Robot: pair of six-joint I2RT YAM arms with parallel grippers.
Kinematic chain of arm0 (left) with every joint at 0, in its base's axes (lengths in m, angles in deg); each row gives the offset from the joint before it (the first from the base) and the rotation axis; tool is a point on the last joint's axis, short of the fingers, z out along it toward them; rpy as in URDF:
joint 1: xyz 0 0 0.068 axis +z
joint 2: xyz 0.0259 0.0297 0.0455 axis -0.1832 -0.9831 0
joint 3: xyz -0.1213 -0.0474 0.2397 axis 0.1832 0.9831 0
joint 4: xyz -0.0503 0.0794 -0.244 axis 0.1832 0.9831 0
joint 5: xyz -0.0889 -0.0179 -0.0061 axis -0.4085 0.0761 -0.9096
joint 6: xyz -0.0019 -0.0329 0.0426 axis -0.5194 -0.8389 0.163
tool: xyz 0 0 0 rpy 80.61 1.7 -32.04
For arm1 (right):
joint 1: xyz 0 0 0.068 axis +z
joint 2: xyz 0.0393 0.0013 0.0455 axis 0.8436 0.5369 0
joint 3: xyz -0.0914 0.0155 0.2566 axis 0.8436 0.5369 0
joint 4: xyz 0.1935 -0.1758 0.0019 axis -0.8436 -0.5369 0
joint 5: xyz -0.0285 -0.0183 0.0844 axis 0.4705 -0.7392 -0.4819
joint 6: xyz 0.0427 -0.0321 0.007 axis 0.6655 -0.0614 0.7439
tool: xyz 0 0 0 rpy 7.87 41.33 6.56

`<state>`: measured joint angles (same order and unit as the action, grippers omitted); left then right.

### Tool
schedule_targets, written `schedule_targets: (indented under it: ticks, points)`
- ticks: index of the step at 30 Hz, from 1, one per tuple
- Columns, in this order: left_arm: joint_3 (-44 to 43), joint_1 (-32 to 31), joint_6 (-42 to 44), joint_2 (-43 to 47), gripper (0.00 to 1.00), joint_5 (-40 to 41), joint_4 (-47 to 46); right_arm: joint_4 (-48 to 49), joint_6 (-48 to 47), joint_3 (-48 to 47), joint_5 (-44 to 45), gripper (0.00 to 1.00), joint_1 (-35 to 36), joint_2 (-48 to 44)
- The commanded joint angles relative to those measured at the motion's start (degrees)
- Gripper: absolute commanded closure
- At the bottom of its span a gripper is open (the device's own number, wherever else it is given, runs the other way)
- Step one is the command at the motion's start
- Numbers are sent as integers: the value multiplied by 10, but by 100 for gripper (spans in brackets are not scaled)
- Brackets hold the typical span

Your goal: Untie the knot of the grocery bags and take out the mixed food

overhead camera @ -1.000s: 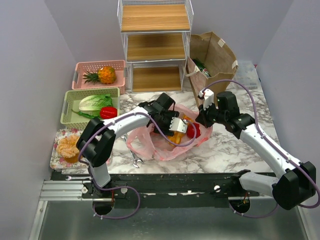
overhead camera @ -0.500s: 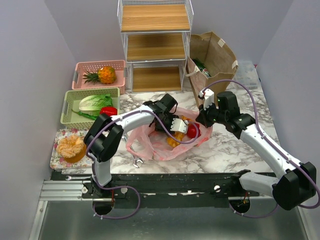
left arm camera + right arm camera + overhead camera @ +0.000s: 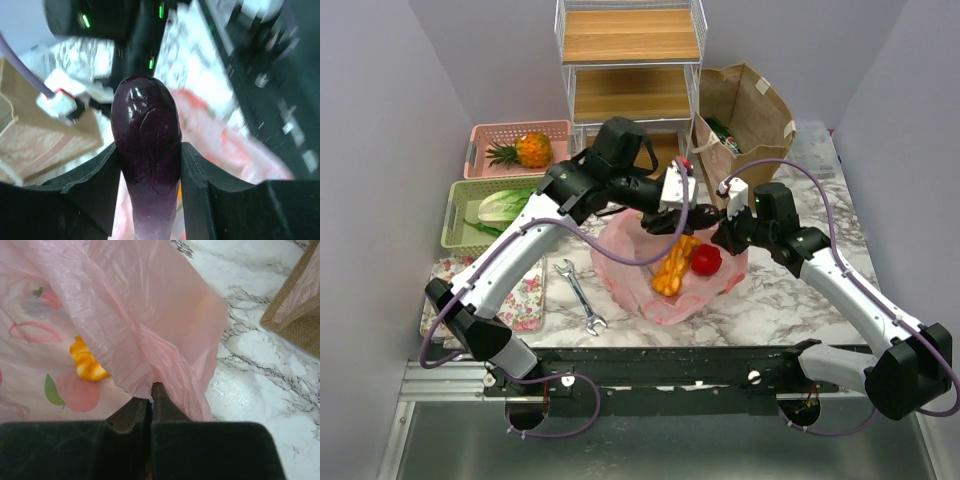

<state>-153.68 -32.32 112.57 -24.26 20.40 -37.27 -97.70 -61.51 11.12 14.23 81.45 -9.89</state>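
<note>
So I'm in the take-the-food-out part now. I can't spot a knot anywhere, and the thin crinkly pink plastic bag is gaping open, so I reckon the untying is done. My left end effector is clamped on a glossy purple eggplant, fingers partway apart with its fat body wedged between them, up in the air over the bag's mouth. My right end effector is pressed fully together on a fold of the pink film, pinching the bag's edge right at its tips. Below the left one, inside the bag, some orange pieces and a red round vegetable are waiting on the marble bench. Next, I'd guess, the eggplant swings out to the green plastic basket, well off to the left one's side. Then it lets go gently while the right one holds the bag.
</note>
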Motion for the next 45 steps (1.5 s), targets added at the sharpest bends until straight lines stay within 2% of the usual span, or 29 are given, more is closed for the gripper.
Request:
schedule_targets:
  ticks: [1, 5, 7, 8, 11, 14, 16, 19, 22, 27, 36, 40, 45]
  points:
    - [-44, 37, -252, 15, 84, -178, -75, 10, 8, -1, -1, 99, 0, 7]
    - [-15, 107, -472, 38, 84, -209, -247, 12, 8, -4, -3, 99, 0, 13]
    - [-18, 153, -507, 41, 85, -189, -279, 13, 7, -7, -2, 99, -1, 15]
    - [-26, 181, -488, 42, 85, -177, -263, 13, 5, -9, -1, 99, 0, 16]
    - [-51, 268, -346, 33, 86, -101, -148, 13, 3, -12, 4, 99, 0, 16]
    - [-66, 374, -259, 4, 89, 31, -55, 14, 2, -10, 6, 99, 0, 15]
    - [-41, 449, -251, -8, 90, 106, -47, 18, 3, -6, 8, 99, 0, 12]
    - [13, 564, -278, -23, 90, 176, -97, 20, 5, 0, 5, 99, 0, 12]
    - [-16, 632, -271, -81, 90, 211, -82, 16, 3, -2, 0, 99, 0, 19]
    - [-33, 672, -219, -149, 89, 273, -76, 10, 2, -9, -2, 99, -1, 31]
    - [-35, 677, -178, -215, 82, 354, -76, 12, 0, -3, 6, 99, 0, 29]
    - [-32, 677, -179, -221, 72, 368, -43, 12, -3, -1, 10, 99, 0, 30]
    - [16, 677, -180, -207, 62, 372, -29, 21, -5, 2, 7, 99, 0, 34]
